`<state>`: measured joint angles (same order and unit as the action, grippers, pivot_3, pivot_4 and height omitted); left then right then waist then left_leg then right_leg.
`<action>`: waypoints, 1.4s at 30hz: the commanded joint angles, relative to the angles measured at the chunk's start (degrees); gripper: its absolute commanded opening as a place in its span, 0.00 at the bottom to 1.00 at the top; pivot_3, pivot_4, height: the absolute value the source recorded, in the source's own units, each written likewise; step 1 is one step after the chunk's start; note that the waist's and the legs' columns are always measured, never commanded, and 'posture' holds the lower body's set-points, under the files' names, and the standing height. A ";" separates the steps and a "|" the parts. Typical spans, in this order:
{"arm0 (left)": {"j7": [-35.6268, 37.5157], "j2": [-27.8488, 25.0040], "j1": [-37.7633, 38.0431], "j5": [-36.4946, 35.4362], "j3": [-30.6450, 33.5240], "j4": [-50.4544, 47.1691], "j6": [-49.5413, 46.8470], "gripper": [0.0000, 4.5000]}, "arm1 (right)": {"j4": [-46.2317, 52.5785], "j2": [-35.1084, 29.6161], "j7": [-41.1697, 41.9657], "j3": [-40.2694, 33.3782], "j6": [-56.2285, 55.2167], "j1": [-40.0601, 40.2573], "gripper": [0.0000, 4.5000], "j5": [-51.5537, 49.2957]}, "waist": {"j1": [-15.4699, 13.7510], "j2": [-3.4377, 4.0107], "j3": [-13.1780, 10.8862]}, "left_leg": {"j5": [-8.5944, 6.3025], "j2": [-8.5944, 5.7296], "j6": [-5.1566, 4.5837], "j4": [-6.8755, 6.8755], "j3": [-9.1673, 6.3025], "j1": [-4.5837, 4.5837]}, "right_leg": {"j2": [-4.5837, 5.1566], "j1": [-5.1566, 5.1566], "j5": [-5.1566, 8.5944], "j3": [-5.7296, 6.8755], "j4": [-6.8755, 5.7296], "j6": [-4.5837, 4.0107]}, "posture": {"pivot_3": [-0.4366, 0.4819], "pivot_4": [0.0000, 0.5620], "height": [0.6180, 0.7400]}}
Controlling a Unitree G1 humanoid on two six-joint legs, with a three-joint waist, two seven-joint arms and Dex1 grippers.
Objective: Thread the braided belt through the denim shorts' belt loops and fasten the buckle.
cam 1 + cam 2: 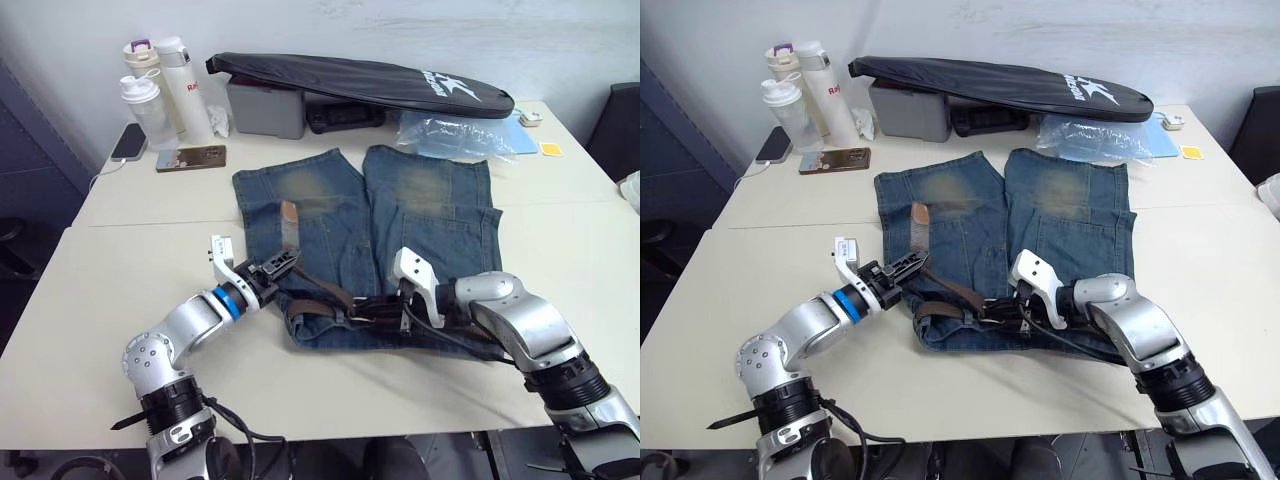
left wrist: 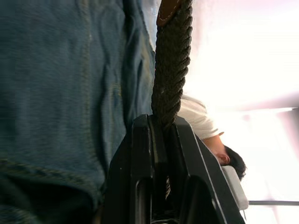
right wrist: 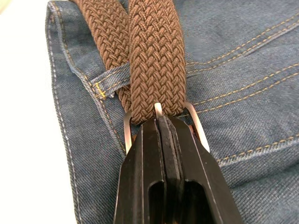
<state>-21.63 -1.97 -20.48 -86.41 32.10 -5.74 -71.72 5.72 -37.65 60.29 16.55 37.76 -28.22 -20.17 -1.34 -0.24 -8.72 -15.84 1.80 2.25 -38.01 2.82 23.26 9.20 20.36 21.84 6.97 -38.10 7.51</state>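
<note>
Belt: brown woven braid, over blue denim shorts near table front edge | right claw: clamped on silver buckle | left claw: clamped on belt strap.

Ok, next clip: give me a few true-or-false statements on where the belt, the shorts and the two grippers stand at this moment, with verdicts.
1. The left gripper is shut on the braided belt. True.
2. The denim shorts hang off the table edge. False: they lie flat on the tabletop.
3. The right gripper is at the buckle, its fingers closed there. True.
4. The belt's reddish-brown tip lies off the shorts, on the bare table. False: it is held up above a shorts leg.
5. A belt loop shows beside the buckle, with one strand of belt under it. True.
</note>
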 commanded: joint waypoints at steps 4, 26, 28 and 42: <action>3.92 -4.11 3.28 1.03 -3.65 0.13 5.35 0.00 | -4.19 2.08 1.81 0.37 -0.16 -2.34 0.01 0.21 | -0.08 0.09 0.09 | -0.02 0.06 0.04 -0.02 -0.02 -0.01 | -0.08 0.00 0.00 -0.02 0.00 -0.02 | 0.48 0.27 0.22; 4.34 -5.58 -3.40 -6.31 -12.49 2.29 11.71 0.00 | -5.29 1.57 1.92 14.58 9.78 -2.98 0.01 10.23 | -0.07 -0.19 0.88 | -0.10 0.16 0.08 0.00 -0.11 -0.09 | -0.19 -0.14 0.00 0.00 0.15 -0.04 | 0.48 0.27 0.22; 4.46 -5.39 -6.38 -7.03 -13.26 3.53 12.34 0.00 | -5.25 1.51 2.02 16.22 10.30 -2.72 0.01 11.35 | -0.11 -0.21 1.17 | -0.16 0.24 0.14 -0.04 -0.19 -0.17 | -0.31 -0.33 0.00 0.06 0.26 -0.07 | 0.48 0.27 0.22; 13.73 -0.62 -26.61 0.63 -17.67 18.83 15.53 0.00 | -0.53 -0.67 1.17 21.99 10.72 1.40 0.01 17.83 | -0.26 -0.26 1.40 | -0.45 0.68 0.23 -0.13 -0.19 -0.53 | -0.74 -0.81 0.06 0.15 0.51 -0.22 | 0.48 0.27 0.22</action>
<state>-12.88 -2.97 -42.30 -84.99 12.68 15.16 -58.45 10.21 -36.55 60.34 26.89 43.82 -33.43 -5.90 -1.60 -0.50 -7.31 -16.29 2.48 2.48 -38.14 2.63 22.74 8.46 19.56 21.90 7.12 -37.58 7.29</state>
